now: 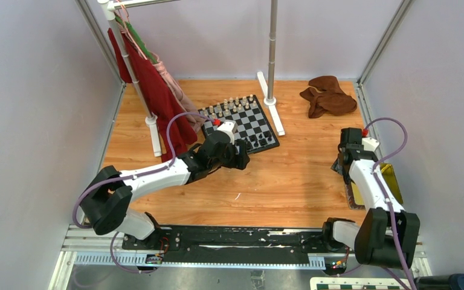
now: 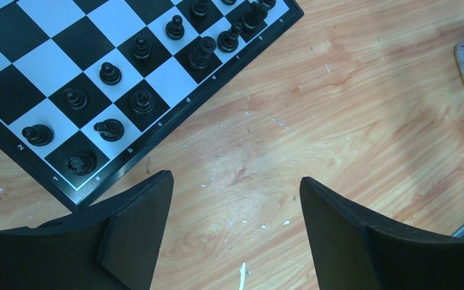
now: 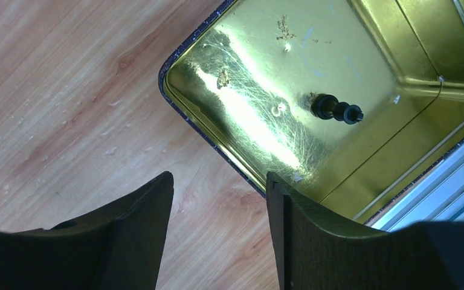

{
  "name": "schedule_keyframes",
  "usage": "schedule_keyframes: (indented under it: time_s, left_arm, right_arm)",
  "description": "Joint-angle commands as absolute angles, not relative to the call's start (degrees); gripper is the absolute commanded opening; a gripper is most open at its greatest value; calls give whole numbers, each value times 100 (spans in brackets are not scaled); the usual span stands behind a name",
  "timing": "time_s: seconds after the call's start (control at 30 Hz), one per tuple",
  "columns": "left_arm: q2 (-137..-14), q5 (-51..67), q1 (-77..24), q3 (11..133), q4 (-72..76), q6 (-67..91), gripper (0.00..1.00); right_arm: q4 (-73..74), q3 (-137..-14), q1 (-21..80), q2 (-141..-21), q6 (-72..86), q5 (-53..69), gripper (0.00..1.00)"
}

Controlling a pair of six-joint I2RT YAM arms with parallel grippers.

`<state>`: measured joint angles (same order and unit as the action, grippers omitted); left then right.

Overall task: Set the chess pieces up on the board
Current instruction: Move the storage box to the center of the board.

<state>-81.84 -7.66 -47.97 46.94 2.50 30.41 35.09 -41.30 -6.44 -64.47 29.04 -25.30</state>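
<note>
Right tool (image 3: 217, 179) near lone black piece (image 3: 337, 110)

Your left arm (image 1: 157, 175): stretched low from its base, forward and in toward the middle; wrist (image 1: 217, 148) bent so the tool slants down; left gripper (image 2: 234, 181): jaws wide apart, nothing between them; fingers (image 2: 139, 223) black, bare. Your right arm (image 1: 371, 187): elbow raised close to its base, forearm running forward along your right side; right gripper (image 3: 219, 178): pointing down, jaws parted, holding nothing.
</note>
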Motion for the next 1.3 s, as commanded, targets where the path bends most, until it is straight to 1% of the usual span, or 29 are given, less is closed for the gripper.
schedule_keyframes:
  time_s: [0.0,0.23,0.4,0.53,0.7,0.77,1.07,1.17,1.27]
  left_arm:
    - [-8296,-704,-4705,4887,400,2991,82]
    - [-8396,-677,-4667,4913,428,3000,82]
    - [-8462,-668,-4642,4938,428,3001,82]
    - [-8535,-651,-4619,4965,431,3013,82]
    - [-8599,-623,-4590,5030,414,3000,82]
    - [-8630,-615,-4580,5068,405,2991,83]
    - [-8642,-597,-4523,5065,411,2975,82]
    - [-8635,-589,-4495,5032,428,2978,83]
    - [-8621,-572,-4446,4993,437,2975,83]
  right_arm:
    - [3240,-4048,-802,-6685,2757,-2397,61]
    - [2945,-4030,-959,-7117,2715,-2279,55]
    - [2785,-4034,-1071,-7358,2695,-2215,47]
    - [2712,-4041,-1115,-7508,2738,-2155,44]
    - [2674,-4084,-1125,-7563,2751,-2154,37]
    - [2663,-4131,-1118,-7593,2767,-2118,33]
    - [2715,-4475,-1116,-7943,2860,-1817,25]
    - [2700,-4611,-1099,-8095,2878,-1684,20]
    - [2632,-4780,-1022,-8251,2912,-1589,13]
